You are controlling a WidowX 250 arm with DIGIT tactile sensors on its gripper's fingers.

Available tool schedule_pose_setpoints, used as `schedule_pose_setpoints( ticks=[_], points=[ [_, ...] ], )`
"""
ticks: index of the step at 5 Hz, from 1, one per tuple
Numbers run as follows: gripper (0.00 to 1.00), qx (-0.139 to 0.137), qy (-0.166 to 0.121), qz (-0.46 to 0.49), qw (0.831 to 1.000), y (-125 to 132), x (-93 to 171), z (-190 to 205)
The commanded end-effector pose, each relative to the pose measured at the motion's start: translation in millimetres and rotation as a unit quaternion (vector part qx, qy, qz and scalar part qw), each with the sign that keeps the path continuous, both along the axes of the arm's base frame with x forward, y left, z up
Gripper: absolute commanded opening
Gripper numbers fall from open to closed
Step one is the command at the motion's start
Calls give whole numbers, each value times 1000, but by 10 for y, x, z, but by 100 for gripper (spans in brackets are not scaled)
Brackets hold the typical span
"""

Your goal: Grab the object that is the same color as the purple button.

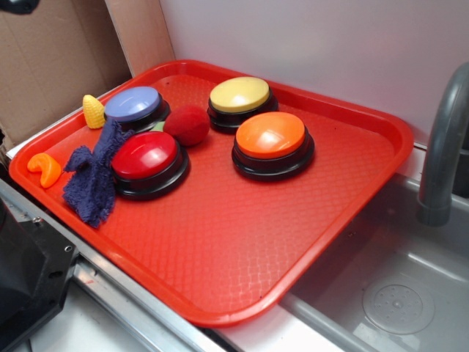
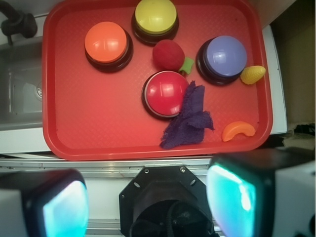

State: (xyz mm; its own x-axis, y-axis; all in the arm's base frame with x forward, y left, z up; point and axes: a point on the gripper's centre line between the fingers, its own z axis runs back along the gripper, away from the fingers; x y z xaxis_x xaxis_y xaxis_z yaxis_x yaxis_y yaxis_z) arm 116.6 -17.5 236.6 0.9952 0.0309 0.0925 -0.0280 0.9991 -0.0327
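Exterior view looks obliquely across the red tray (image 1: pixel 352 220); wrist view looks straight down from high above it (image 2: pixel 89 128).

Robot body: black mount with two pale finger blocks

In the wrist view the gripper (image 2: pixel 148 197) is showing two light grey blocky fingers (image 2: pixel 42 202) with glossy teal-glowing inner faces, and between them an octagonal black housing is sitting, studded with small screws around a dark round opening.

We note fuzzy matt cloth rag (image 1: pixel 93 180), glossy plastic dome on the purple button (image 1: pixel 133 103), fine-textured red plastic tray (image 1: pixel 293 213), fuzzy red ball (image 1: pixel 187 125), smooth grey sink (image 1: pixel 410 293).
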Motion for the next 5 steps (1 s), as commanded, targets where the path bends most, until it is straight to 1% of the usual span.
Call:
schedule_pose_setpoints(
  ticks=[1,2,3,4,5],
  points=[
    [100,0,0,0,1000,0,0,0],
    [100,12,-18,57,998,100,13,-87],
    [100,16,-28,110,993,209,34,-288],
    [100,21,-55,144,988,287,40,-472],
    [100,22,-60,168,984,391,73,-723]
  ],
)
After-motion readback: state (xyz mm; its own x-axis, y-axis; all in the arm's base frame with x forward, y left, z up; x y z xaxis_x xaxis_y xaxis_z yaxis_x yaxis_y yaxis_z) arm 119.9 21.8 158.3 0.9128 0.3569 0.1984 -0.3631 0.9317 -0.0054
